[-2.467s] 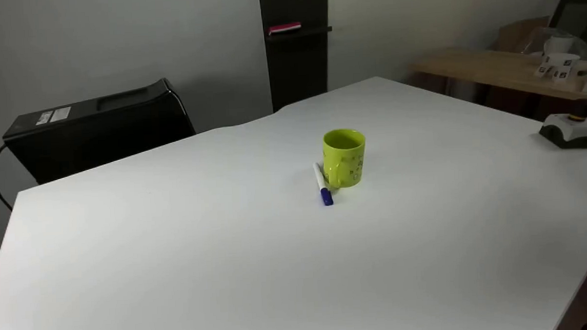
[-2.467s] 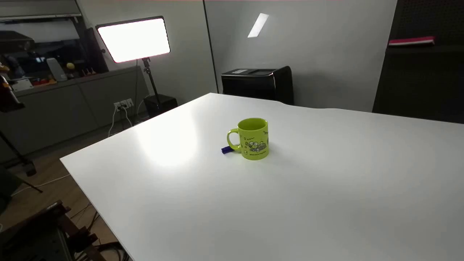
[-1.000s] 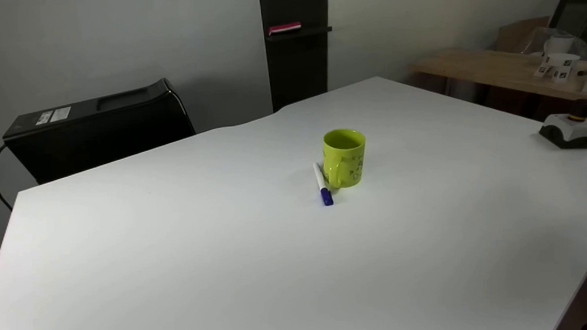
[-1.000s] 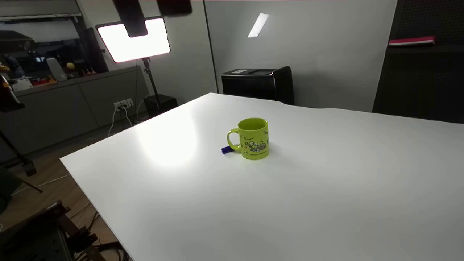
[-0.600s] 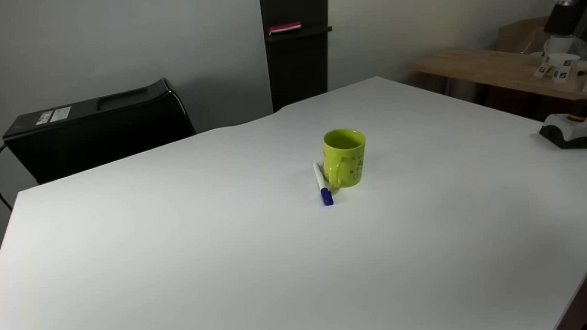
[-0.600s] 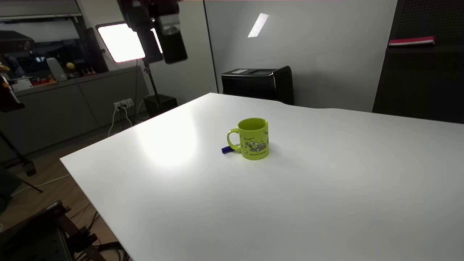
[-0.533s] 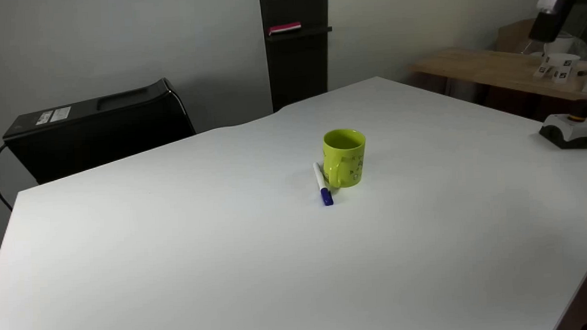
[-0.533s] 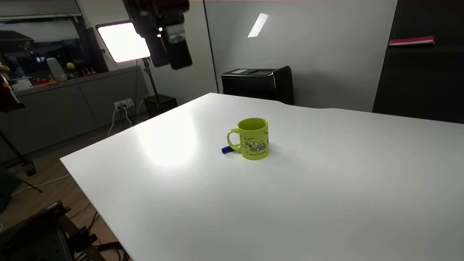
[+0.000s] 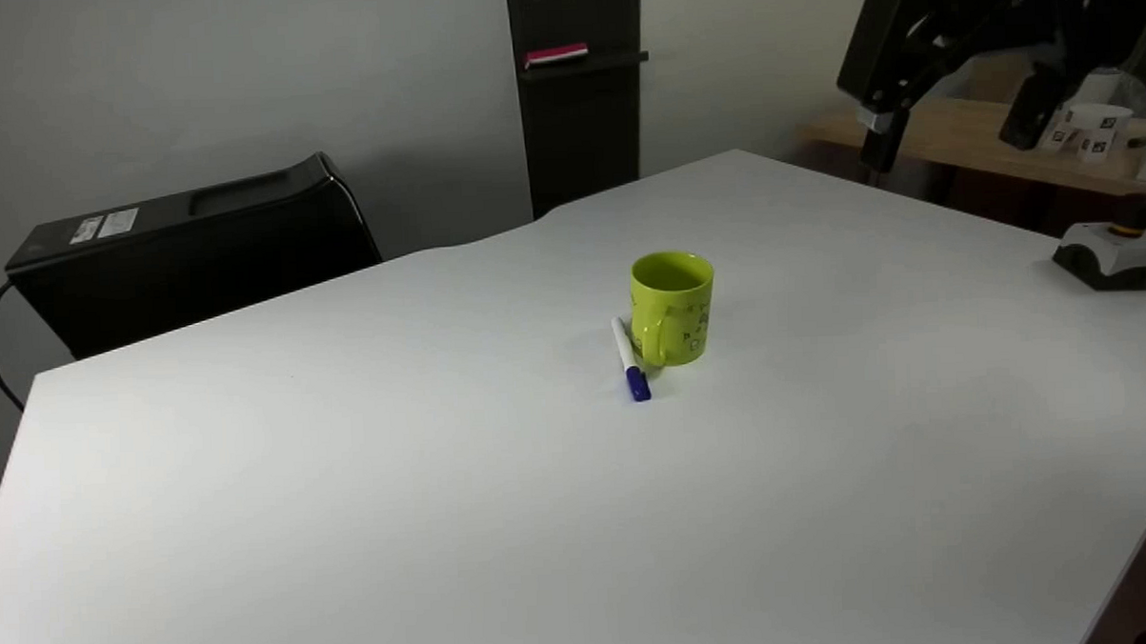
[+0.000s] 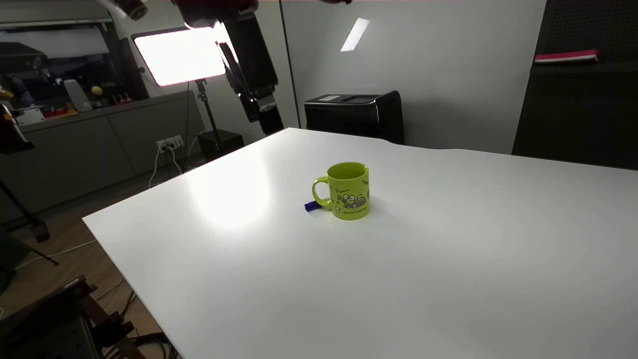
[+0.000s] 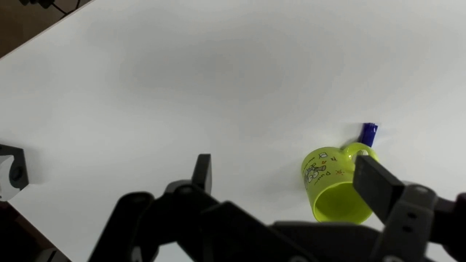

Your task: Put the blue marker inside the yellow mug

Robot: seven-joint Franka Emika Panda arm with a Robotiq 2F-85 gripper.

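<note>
The yellow mug (image 9: 686,326) stands upright on the white table and also shows in an exterior view (image 10: 349,197) and the wrist view (image 11: 326,173). The blue marker (image 9: 629,358) has a white body and dark-blue cap. It lies on the table close beside the mug's handle. Only its cap shows in an exterior view (image 10: 313,206); in the wrist view its cap (image 11: 368,134) shows past the handle. My gripper (image 9: 953,139) is open and empty, high above the table, away from both. In the wrist view its fingers (image 11: 285,167) are wide apart; the right one covers part of the mug.
A grey-and-black button box (image 9: 1116,257) sits near the table edge and shows at the left of the wrist view (image 11: 14,171). A black machine (image 9: 199,244) stands behind the table (image 9: 351,511). A bright lamp panel (image 10: 174,60) stands in the background.
The gripper has come into both exterior views from above and moved lower and further in over the table. The mug and the marker have not moved.
</note>
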